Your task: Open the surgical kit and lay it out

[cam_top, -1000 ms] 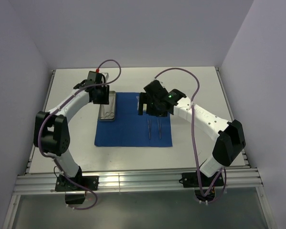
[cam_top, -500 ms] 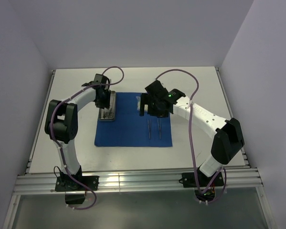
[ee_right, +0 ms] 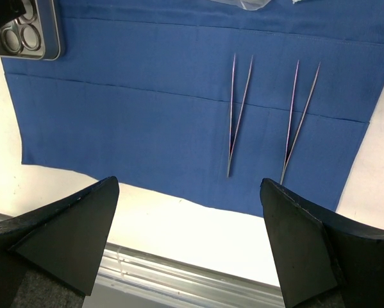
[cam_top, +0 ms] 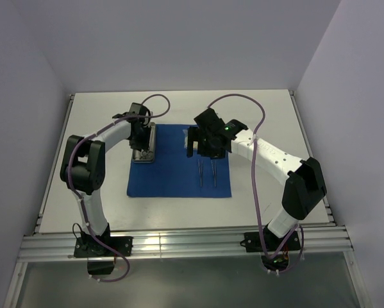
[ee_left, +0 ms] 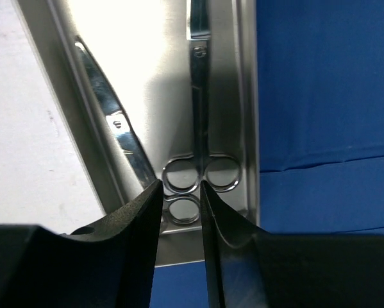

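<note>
The royal-blue cloth [cam_top: 172, 176] lies spread flat on the table. A steel tray [cam_top: 145, 158] sits at the cloth's left edge, and both scissors [ee_left: 198, 102] lie in it. My left gripper [ee_left: 180, 186] is low over the tray [ee_left: 243, 77], jaws narrowed onto a ring handle [ee_left: 182, 209] of the scissors. Two tweezers [ee_right: 238, 115] [ee_right: 299, 119] lie side by side on the cloth [ee_right: 127, 122]. My right gripper [ee_right: 190, 192] hovers wide open above the cloth's far right part, holding nothing. A pale packet's edge [ee_right: 248, 4] shows at the top.
White table [cam_top: 262, 115] surrounds the cloth, with raised side rails and a metal rail [ee_right: 179, 276] along the near edge. The right arm [cam_top: 268, 157] arches over the cloth's far right corner. Purple cables loop above both arms.
The left arm folded its elbow in, and its gripper shifted slightly right and down over the tray. Its jaws narrowed onto the scissors' ring handle. The right arm stayed still.
</note>
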Available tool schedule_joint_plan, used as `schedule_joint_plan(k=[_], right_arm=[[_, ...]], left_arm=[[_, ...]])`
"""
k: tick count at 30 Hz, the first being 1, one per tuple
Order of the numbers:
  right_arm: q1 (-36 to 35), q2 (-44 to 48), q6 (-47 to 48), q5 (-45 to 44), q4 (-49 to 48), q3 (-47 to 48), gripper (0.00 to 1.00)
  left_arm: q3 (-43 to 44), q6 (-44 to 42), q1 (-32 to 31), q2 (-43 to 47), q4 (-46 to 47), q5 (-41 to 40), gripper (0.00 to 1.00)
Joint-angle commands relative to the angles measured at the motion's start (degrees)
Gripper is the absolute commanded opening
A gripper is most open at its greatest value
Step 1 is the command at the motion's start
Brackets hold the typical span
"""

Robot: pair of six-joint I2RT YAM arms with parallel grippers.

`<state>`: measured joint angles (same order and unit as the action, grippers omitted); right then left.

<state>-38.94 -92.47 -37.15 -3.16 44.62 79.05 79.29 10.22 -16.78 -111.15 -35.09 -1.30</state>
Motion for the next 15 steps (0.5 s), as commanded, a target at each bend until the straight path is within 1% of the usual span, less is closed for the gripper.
schedule_joint_plan(k=[1, 3, 7, 9, 15], right_arm=[[0.4, -0.2, 0.5, 0.3, -1.5, -0.4, 0.99], [0.4, 0.0, 0.5, 0.3, -1.3, -0.4, 0.99], [0.5, 0.0, 0.7, 0.3, -1.0, -0.4, 0.99], [0.5, 0.1, 0.8, 0.2, -0.9, -0.6, 0.99], [0.9, 0.1, 0.8, 0.4, -1.4, -1.1, 0.99]], left_arm=[[0.3, -0.6, -1.2, 3.1, -0.1, 0.9, 0.35], [1.0, -0.4, -1.2, 2.5, 0.2, 0.6, 0.33], [4.0, 0.5, -1.2, 0.3, -1.2, -2.0, 0.26], [4.5, 0.4, -1.2, -0.3, -1.8, -2.0, 0.23], [2.5, 0.1, -1.2, 1.6, -1.6, -0.1, 0.25]])
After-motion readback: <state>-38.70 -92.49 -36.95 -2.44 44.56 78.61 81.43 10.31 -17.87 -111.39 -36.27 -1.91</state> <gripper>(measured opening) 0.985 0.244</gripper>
